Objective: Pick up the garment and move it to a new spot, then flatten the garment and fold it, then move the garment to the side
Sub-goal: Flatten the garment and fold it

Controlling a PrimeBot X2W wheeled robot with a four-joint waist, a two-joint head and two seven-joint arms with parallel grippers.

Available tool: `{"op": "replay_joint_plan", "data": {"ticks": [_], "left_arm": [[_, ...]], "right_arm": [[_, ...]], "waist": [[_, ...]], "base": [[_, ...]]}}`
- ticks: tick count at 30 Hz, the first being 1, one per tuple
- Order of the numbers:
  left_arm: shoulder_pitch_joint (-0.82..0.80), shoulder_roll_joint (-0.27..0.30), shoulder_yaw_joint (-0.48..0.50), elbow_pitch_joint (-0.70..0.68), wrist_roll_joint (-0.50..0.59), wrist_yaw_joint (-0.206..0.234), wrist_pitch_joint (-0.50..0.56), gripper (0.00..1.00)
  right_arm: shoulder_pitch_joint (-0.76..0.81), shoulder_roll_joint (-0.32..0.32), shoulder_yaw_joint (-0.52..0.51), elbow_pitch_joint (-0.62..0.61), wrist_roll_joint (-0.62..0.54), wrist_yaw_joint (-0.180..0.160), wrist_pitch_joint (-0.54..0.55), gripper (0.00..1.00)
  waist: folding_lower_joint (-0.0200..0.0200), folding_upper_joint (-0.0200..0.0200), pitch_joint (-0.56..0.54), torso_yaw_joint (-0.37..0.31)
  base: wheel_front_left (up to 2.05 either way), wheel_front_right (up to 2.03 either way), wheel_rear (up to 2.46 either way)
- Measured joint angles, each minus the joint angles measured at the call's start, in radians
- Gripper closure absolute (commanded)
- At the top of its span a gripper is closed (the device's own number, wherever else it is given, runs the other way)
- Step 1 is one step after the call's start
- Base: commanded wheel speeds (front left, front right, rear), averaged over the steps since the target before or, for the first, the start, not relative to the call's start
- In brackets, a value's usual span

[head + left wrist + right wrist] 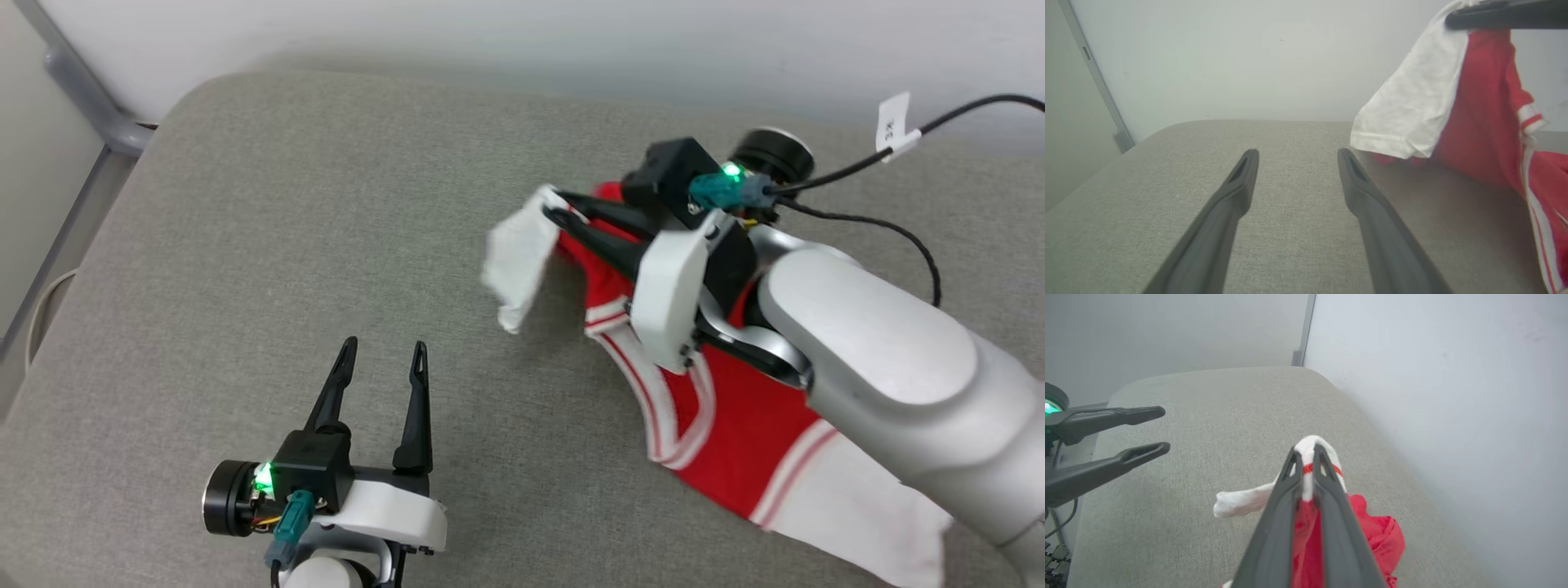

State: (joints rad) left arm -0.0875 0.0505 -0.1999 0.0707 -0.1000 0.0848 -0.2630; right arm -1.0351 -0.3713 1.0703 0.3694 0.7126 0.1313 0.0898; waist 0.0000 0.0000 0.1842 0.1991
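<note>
My right gripper (555,204) is clenched on the garment (735,425). The two dark fingers lie pressed together with a fold of cloth pinched between them, right where a white sleeve meets the red-and-white striped trim. I hold that part up off the bench (286,204), over its right half and toward the far edge by the wall (490,33).

From my fingertips the white sleeve hangs down to the left, its hem loose in the air above the grey fabric. The red body drops from the grip to the bench and then lies along it toward the near right corner, passing under my pale right forearm. The striped collar lies just beside my wrist, and the other white sleeve is spread flat at the near right edge.

My left gripper (385,345) is released, its fingers standing well apart with bare grey fabric between them. It hovers over the near left part of the bench, well apart from the garment, fingers pointing toward the far edge.

A black cable (857,167) with a white tag (894,122) runs from my right wrist toward the wall.
</note>
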Motion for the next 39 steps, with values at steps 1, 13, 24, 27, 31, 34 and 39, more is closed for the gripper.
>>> {"op": "replay_joint_plan", "data": {"ticks": [1, 13, 24, 27, 31, 34, 39], "left_arm": [[0.0, 0.0, 0.001, 0.0, 0.0, 0.0, 0.0, 0.0], [0.006, 0.0, 0.008, -0.004, -0.01, 0.012, 0.0, 0.0], [0.005, 0.0, 0.01, 0.006, -0.011, 0.01, 0.0, 0.0], [0.005, 0.0, 0.015, 0.01, -0.006, 0.004, 0.0, 0.0], [0.013, 0.0, 0.021, 0.014, 0.007, -0.001, 0.0, 0.0], [0.033, 0.0, 0.031, 0.014, 0.019, -0.006, 0.0, 0.0], [0.055, 0.0, 0.047, 0.013, 0.034, -0.016, 0.0, 0.0]], "right_arm": [[-0.005, 0.02, -0.008, 0.008, 0.002, 0.0, -0.016, 1.0], [0.094, 0.091, 0.122, 0.138, 0.064, 0.0, -0.03, 1.0], [0.237, 0.031, 0.202, 0.245, 0.06, 0.0, 0.073, 1.0], [0.251, 0.044, 0.204, 0.246, 0.064, 0.0, 0.022, 0.0], [0.259, 0.045, 0.19, 0.24, 0.061, 0.0, -0.101, 0.0], [0.269, 0.032, 0.145, 0.213, 0.051, 0.0, -0.179, 0.0], [0.313, -0.049, 0.013, 0.173, 0.015, 0.0, -0.252, 0.0]], "waist": [[0.0, 0.0, 0.002, 0.005], [0.0, 0.0, 0.019, 0.036], [-0.0001, 0.0, 0.016, 0.017], [0.0, 0.0, 0.007, 0.006], [0.0, 0.0, -0.015, -0.006], [0.0, 0.0, -0.039, -0.018], [-0.0002, 0.0001, -0.076, -0.044]], "base": [[0.0, 0.0, 0.0], [0.0, 0.0, 0.0], [0.0, 0.0, 0.0], [0.0, 0.0, 0.0], [0.0, 0.0, 0.0], [0.0, 0.0, 0.0], [0.0, 0.0, 0.0]]}}
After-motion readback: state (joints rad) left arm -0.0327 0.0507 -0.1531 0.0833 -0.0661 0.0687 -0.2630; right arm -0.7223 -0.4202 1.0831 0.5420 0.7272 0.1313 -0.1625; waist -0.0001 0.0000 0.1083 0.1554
